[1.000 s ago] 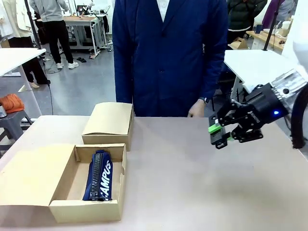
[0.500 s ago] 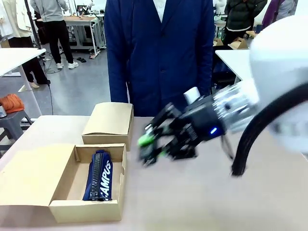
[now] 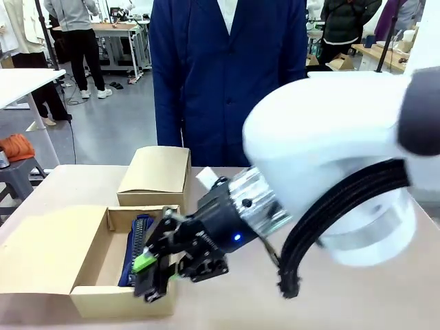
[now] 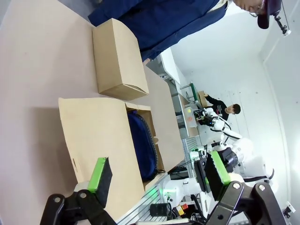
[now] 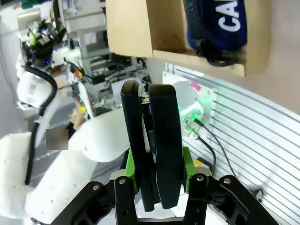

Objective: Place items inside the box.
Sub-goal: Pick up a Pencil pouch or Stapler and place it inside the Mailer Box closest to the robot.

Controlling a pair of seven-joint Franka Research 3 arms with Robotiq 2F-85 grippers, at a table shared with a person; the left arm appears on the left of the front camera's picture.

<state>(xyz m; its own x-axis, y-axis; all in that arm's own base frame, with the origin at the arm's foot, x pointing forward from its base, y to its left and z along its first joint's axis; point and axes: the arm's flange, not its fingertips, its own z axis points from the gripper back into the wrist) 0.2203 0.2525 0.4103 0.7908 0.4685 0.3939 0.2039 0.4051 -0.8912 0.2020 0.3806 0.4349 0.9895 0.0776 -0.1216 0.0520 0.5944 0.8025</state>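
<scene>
**A:** Right jaws status?
**B:** Clenched on the black stapler. The green pads press its two sides. It runs lengthwise along the fingers and sticks out well past them.
**A:** Where is it relative to the box?
**B:** In the front view the stapler overlaps the front right corner of the open cardboard box. The right arm reaches across the table from the right. Can't tell if the stapler touches the rim.
**A:** Box contents?
**B:** Navy blue zip pouch, lying lengthwise against the right wall. In the right wrist view the pouch sits beyond the stapler's tip, with white letters "CA" readable.
**A:** Left side?
**B:** Left jaws released and spread wide, nothing between the pads. The open box and pouch lie beyond them.
**A:** Anything else on the table?
**B:** A closed cardboard box just behind the open one. A person in a blue coat stands at the far edge.
</scene>
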